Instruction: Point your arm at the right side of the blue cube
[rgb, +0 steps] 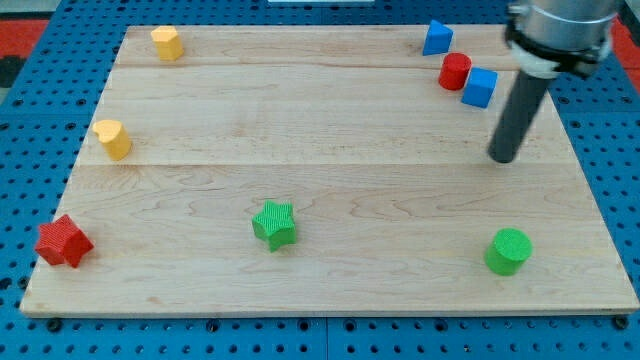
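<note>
The blue cube (480, 87) sits near the board's top right, touching a red cylinder (454, 71) on its left. My tip (504, 157) rests on the board below and slightly right of the blue cube, apart from it. The dark rod rises from the tip toward the view's top right.
A blue triangular block (436, 38) lies at the top right. A yellow block (166, 43) is at the top left, a yellow heart (113, 138) at the left, a red star (63, 242) at the bottom left, a green star (274, 223) at bottom centre, a green cylinder (508, 250) at bottom right.
</note>
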